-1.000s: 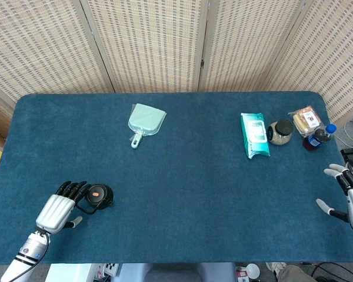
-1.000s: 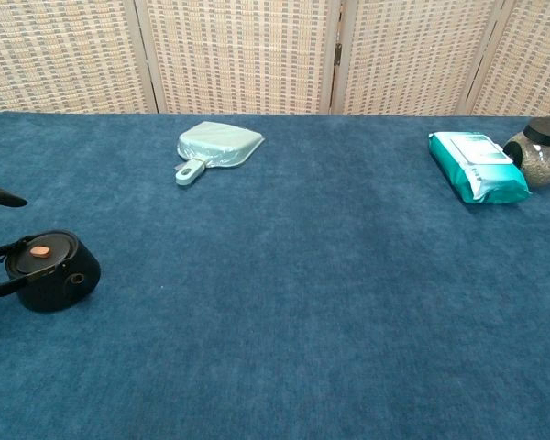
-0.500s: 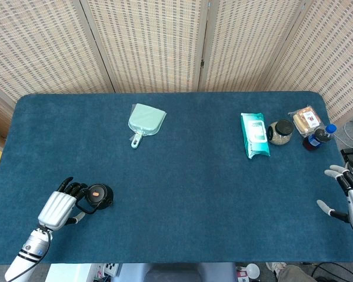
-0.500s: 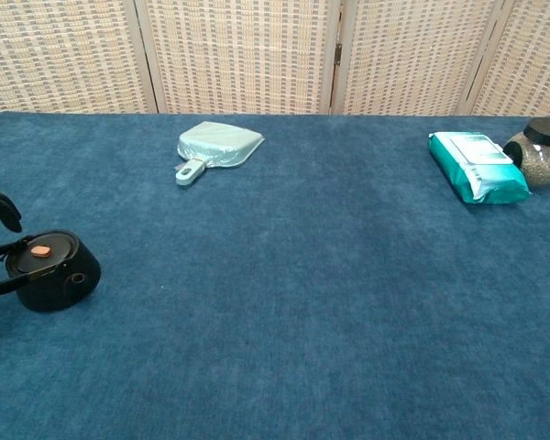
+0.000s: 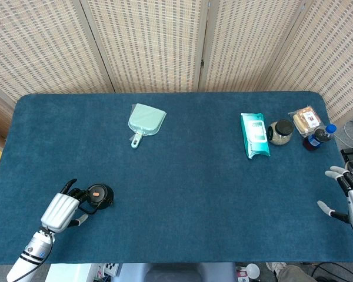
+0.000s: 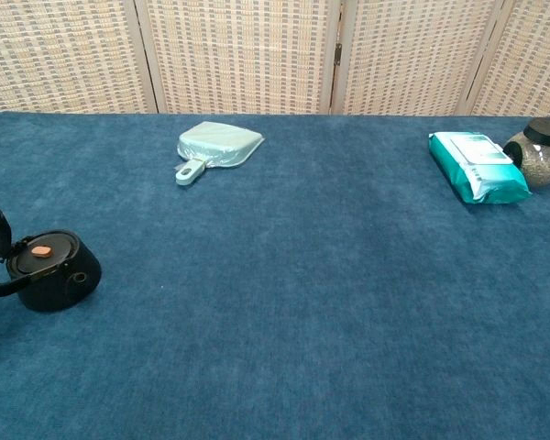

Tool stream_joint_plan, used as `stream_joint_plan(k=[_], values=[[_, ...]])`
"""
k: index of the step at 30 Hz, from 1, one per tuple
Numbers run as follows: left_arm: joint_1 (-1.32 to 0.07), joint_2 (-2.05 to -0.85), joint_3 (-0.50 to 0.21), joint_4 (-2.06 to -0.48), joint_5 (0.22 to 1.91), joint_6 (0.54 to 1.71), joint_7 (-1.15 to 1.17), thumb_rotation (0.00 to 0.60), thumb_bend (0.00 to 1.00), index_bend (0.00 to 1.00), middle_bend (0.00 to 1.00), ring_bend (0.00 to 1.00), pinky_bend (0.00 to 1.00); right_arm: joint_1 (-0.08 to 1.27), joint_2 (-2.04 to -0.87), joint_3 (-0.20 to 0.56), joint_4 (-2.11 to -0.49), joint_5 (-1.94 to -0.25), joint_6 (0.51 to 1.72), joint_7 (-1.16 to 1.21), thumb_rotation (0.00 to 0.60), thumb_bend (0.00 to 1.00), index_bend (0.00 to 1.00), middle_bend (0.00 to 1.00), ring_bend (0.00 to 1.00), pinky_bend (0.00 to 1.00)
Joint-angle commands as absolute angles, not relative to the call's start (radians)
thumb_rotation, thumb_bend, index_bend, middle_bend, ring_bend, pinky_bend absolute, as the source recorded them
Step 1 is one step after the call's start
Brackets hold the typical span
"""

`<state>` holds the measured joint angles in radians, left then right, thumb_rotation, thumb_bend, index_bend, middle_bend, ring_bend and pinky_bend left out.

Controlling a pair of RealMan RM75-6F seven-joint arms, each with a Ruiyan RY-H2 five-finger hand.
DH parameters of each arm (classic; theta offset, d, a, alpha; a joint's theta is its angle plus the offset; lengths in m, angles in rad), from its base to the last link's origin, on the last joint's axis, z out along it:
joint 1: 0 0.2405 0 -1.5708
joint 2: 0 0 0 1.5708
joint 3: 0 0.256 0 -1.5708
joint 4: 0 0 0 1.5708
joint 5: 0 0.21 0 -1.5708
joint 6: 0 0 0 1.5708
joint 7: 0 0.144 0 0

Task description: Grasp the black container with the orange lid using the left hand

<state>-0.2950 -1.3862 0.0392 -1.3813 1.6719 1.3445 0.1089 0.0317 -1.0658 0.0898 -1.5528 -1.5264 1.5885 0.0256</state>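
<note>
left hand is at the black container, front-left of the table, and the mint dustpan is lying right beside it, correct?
Not quite. The left hand is at the black container at the front-left, but the mint dustpan lies well apart from it, further back on the table. The head view shows the gap.

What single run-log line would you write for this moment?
phase: closing grasp | left hand: fingers curling around black container, grip unconfirmed | right hand: open, idle at table edge | container: upright on table
</note>
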Motion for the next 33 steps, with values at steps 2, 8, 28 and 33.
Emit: stream_joint_plan(k=[2, 8, 28, 33], values=[[-0.296, -1.389, 0.043, -1.385, 1.672, 1.341, 0.119, 0.600, 0.19, 0.47, 0.43, 0.35, 0.08, 0.031, -1.066, 0.090, -1.550, -1.525, 1.588, 0.028, 0.600, 0.10, 0.30, 0.26, 0.09, 0.15], [-0.290, -1.388, 0.050, -1.399, 1.663, 1.337, 0.137, 0.600, 0.19, 0.47, 0.43, 0.36, 0.08, 0.030, -1.066, 0.090, -1.549, -1.526, 1.589, 0.029, 0.600, 0.10, 0.30, 0.26, 0.09, 0.15], [-0.286, -1.389, 0.065, -1.428, 1.652, 1.320, 0.176, 0.600, 0.19, 0.46, 0.43, 0.36, 0.08, 0.017, -1.066, 0.087, -1.548, -1.523, 1.597, 0.032, 0.600, 0.10, 0.30, 0.26, 0.09, 0.15], [-0.281, -1.385, 0.070, -1.438, 1.656, 1.326, 0.182, 0.600, 0.19, 0.47, 0.43, 0.36, 0.08, 0.014, -1.067, 0.086, -1.547, -1.523, 1.599, 0.033, 0.600, 0.10, 0.30, 0.26, 0.09, 0.15]])
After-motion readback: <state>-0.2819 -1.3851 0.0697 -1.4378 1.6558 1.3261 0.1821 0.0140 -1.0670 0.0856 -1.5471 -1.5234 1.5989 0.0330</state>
